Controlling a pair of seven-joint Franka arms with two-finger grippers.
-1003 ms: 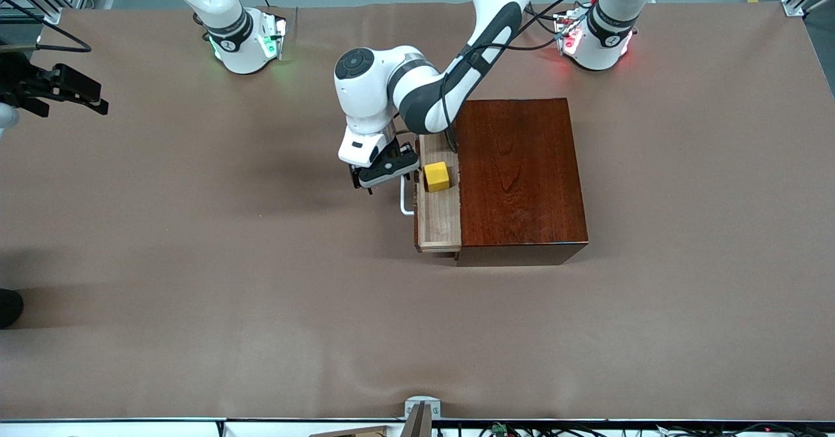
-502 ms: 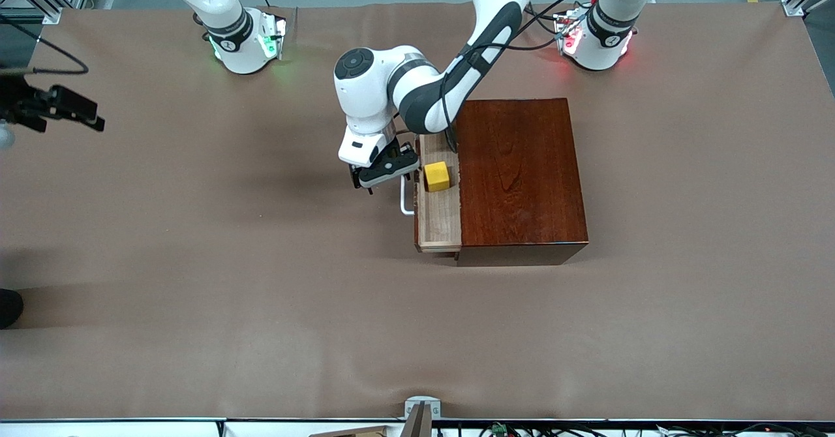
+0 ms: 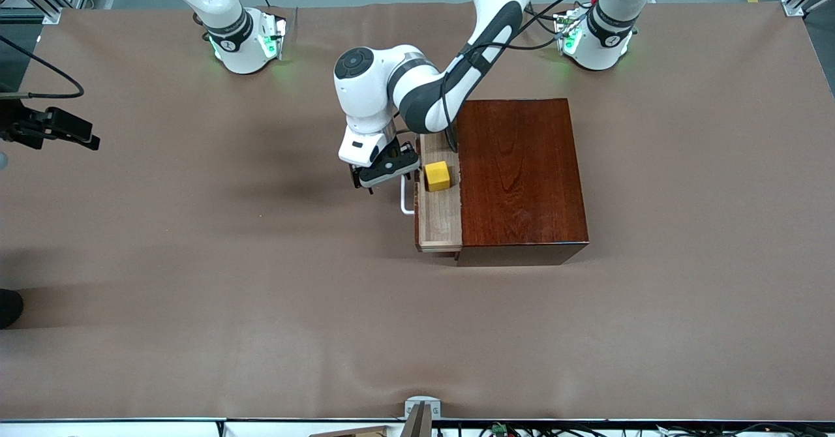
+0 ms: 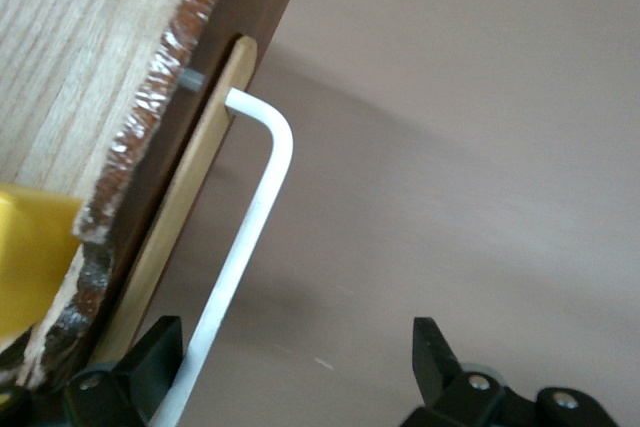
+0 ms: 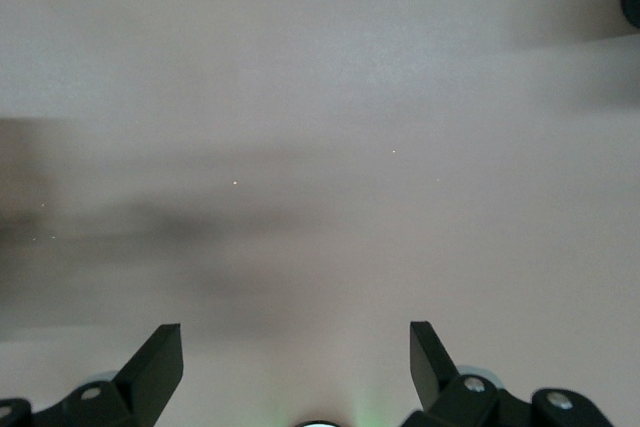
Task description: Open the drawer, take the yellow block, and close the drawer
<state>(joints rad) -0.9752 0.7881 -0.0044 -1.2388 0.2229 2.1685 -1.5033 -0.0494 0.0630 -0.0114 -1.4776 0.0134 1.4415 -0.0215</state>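
One yellow block [image 3: 437, 176] in drawer [image 3: 438, 218]

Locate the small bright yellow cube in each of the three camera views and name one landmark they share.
Front view: the small bright yellow cube sits in the pulled-out pale wood drawer tray, beside the open left gripper.
Left wrist view: only a yellow sliver shows at the picture's edge, on the tray.
Right wrist view: not in it; only bare table.
Shared landmark: the white U-shaped loop handle, in the front and left wrist views.
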